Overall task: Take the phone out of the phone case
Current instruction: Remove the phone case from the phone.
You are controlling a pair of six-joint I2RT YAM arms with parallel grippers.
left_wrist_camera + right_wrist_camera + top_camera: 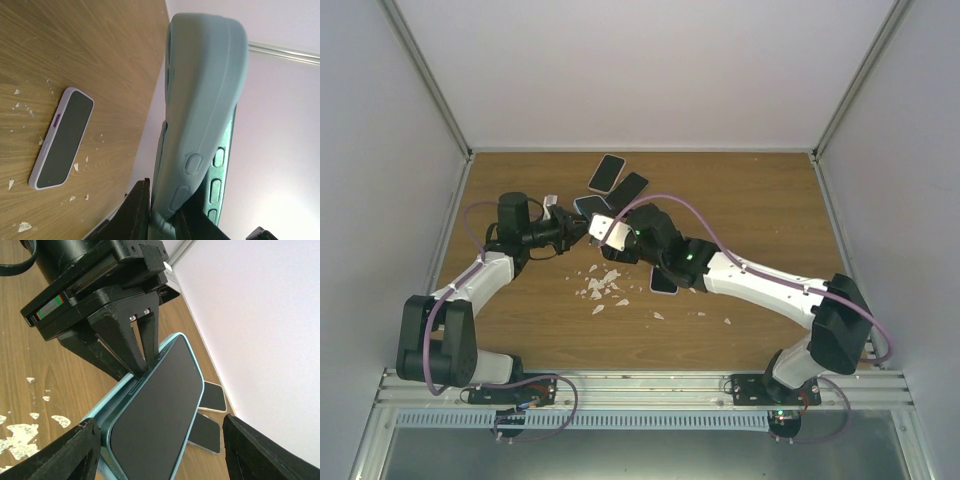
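A phone with a black screen (pixel 155 415) sits in a teal case (pixel 107 410), held tilted above the table. One long edge of the phone stands out of the case. My left gripper (pixel 165 200) is shut on the case's edge (pixel 205 90), and its black fingers (pixel 135 340) show in the right wrist view. My right gripper (pixel 160 450) is open, with one finger on each side of the phone's near end. In the top view the two grippers, left (pixel 578 230) and right (pixel 607 234), meet at the cased phone (pixel 590 207) in mid-table.
Two more phones (pixel 611 172) (pixel 630 187) lie at the back of the wooden table. A lavender-cased phone (pixel 62 137) lies flat under my right arm (pixel 663 283). White flakes (pixel 600 288) are scattered mid-table. White walls enclose the table.
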